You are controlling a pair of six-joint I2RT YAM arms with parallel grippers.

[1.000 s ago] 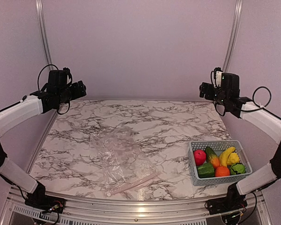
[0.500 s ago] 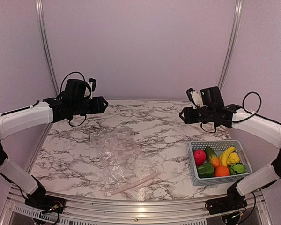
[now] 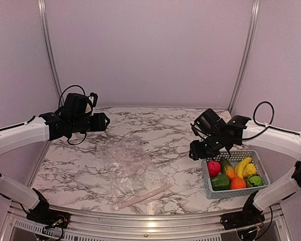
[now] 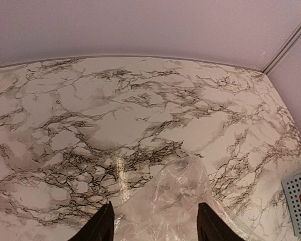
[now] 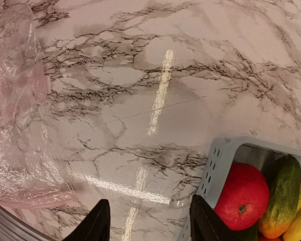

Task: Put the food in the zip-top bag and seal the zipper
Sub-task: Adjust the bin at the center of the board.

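The clear zip-top bag [image 3: 124, 168] lies crumpled on the marble table, its pinkish zipper [image 3: 143, 197] along the near edge. The food sits in a grey-blue basket [image 3: 206, 181] at the right: red apple [image 3: 213, 168], banana [image 3: 242, 166], orange [image 3: 238, 184], green pepper [image 3: 254, 181]. My left gripper [image 3: 106, 121] hovers open behind the bag's far end; the bag [image 4: 185, 201] shows between and beyond its fingertips [image 4: 104, 227]. My right gripper [image 3: 194, 152] hangs open just left of the basket, with nothing in it. Its wrist view shows the apple [image 5: 241, 196] beside its right finger.
The basket's perforated wall [image 5: 215, 165] stands right beside my right gripper [image 5: 150, 223]. A green-orange mango [image 5: 283, 196] lies next to the apple. The bag's edge [image 5: 15, 125] shows at the left of that view. The basket corner [image 4: 297, 201] appears at the left wrist view's right edge. Walls enclose the table.
Both arms have swung inward and down: the left towards the bag's far end, the right down to the basket's left side. Both pairs of jaws have narrowed somewhat.
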